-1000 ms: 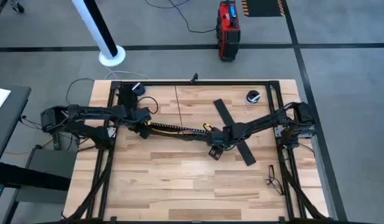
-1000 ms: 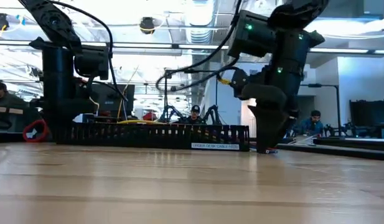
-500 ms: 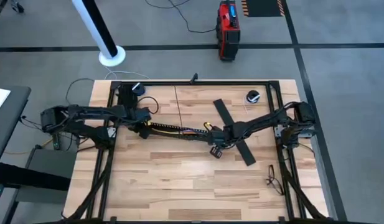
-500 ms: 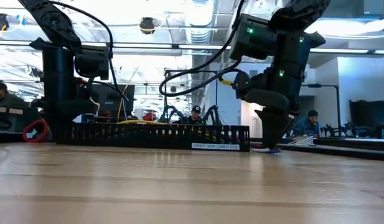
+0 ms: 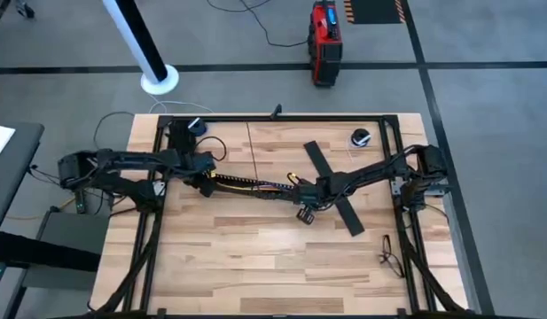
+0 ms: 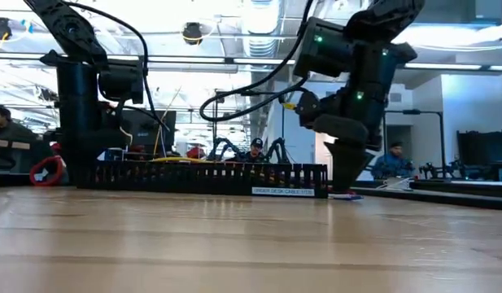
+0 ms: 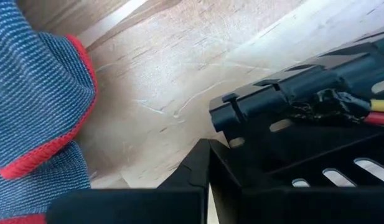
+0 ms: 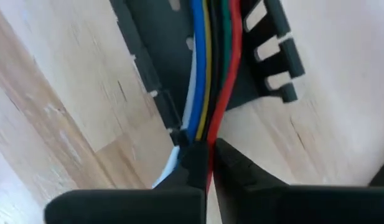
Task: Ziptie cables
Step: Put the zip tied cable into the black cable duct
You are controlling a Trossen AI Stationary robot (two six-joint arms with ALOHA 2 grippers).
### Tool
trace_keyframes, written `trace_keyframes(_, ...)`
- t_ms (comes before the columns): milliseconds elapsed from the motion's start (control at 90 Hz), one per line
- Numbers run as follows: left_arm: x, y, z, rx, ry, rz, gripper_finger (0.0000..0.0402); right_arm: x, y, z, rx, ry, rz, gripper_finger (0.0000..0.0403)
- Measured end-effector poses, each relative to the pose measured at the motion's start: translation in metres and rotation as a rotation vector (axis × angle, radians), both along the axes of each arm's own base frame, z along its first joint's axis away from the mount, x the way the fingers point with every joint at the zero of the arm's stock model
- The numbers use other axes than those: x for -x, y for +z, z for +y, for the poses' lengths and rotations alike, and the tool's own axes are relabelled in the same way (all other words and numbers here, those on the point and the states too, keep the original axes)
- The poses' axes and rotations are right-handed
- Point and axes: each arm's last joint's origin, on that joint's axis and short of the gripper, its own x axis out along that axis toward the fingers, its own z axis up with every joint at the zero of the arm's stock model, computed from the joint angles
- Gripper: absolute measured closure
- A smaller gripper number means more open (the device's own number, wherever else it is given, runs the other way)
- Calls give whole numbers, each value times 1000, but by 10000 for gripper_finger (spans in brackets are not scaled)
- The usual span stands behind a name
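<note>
A long black comb-slotted channel [image 5: 251,185] lies across the table's middle, with the cables [image 8: 207,68] (blue, yellow, green, red and white wires) running along inside it. My right gripper [image 8: 208,163] is at the channel's right end [image 6: 316,181], shut on the cables where they leave it. My left gripper [image 7: 207,155] stands shut at the channel's left end [image 7: 254,106], where taped red and yellow wires [image 7: 372,111] show. A flat black strip [image 5: 335,189] lies slantwise on the table under the right arm. My left gripper has its shut fingers low beside the channel's left end; one finger [image 7: 241,180] lies next to the slotted wall [image 7: 341,174]. I cannot tell whether it touches that wall. My right gripper pinches the cable bundle [image 8: 203,142] between its two fingertips, just outside the channel's right end. The fingers point down at the table and lie across the wires. The wires run straight from the hold back into the channel.
A blue knit glove with red trim [image 7: 36,112] lies close to my left gripper. A small round black object [image 5: 360,137] sits at the far right, another dark object [image 5: 195,128] at the far left, and thin dark pieces [image 5: 388,252] near the right frame rail.
My right gripper has shifted a little toward the table's left, closer to the channel's right end, keeping its hold on the cables. The channel has stayed where it was.
</note>
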Motion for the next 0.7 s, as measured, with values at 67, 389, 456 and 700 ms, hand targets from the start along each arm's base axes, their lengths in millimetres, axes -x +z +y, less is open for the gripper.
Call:
trace_keyframes(67,0,0,0,0,-2,0,401,0,0,-2,4,3,-1,399)
trace_keyframes(389,-1,0,0,-1,-1,-6,401,6,26,-5,12,15,-51,346)
trace_keyframes(456,-1,0,0,-2,0,-8,401,9,33,-5,11,15,-68,335)
trace_keyframes(700,-1,0,0,-1,2,-12,401,13,44,-11,-18,5,-93,320)
